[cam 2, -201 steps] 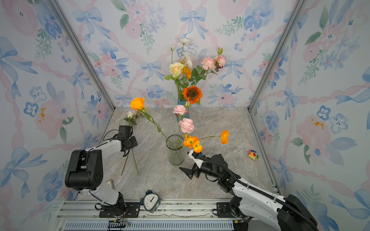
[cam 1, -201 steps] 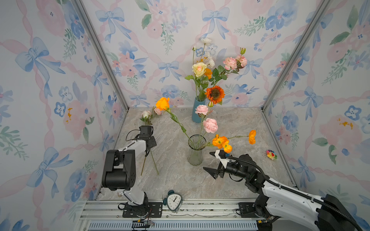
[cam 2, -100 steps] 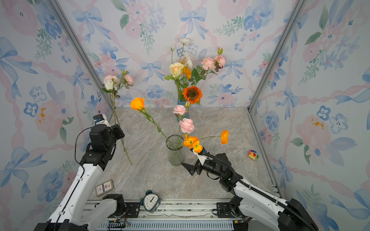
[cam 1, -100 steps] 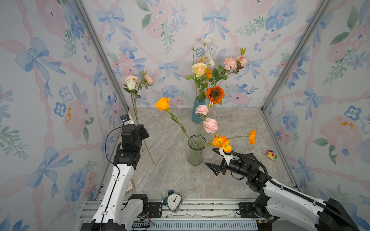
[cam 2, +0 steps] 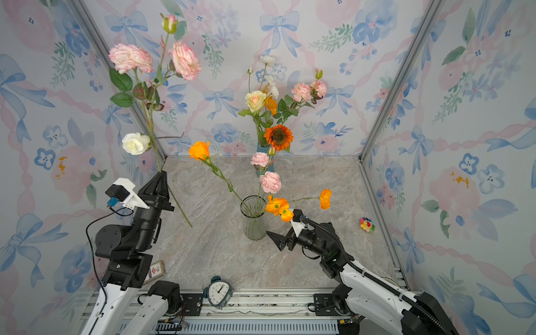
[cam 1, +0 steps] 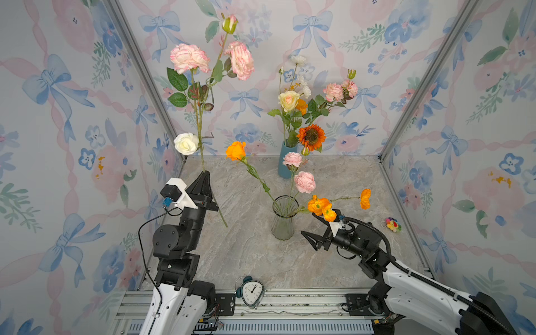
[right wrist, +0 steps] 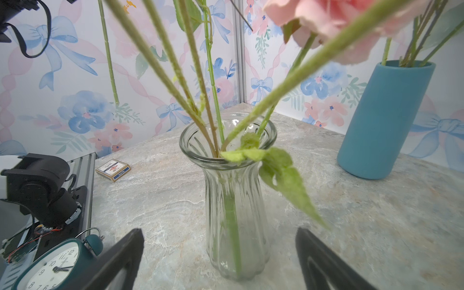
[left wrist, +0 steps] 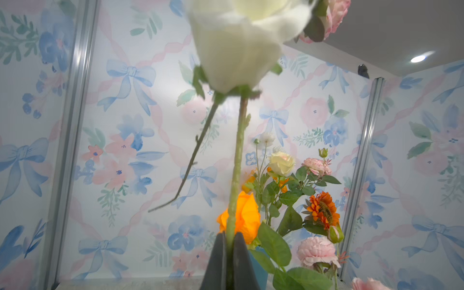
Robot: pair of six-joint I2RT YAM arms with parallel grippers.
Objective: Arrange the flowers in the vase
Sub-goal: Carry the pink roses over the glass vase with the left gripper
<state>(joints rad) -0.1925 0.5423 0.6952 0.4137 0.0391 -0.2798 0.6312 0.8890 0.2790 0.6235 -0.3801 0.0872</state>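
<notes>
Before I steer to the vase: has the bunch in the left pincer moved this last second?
Yes. The bunch in the left pincer has swung up from table level; its pink blooms now top the blue vase's bouquet.

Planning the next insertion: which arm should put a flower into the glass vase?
Likely left: left gripper grips the rose stems upright; right gripper is open, empty, beside the glass vase.

walls: pastel bow-and-flower wallpaper [cam 1: 261,43] | floor: grey marbled slab [cam 1: 246,255] | corners: metal posts [left wrist: 69,125] | light: possibly recessed ceiling lamp [left wrist: 418,59]
</notes>
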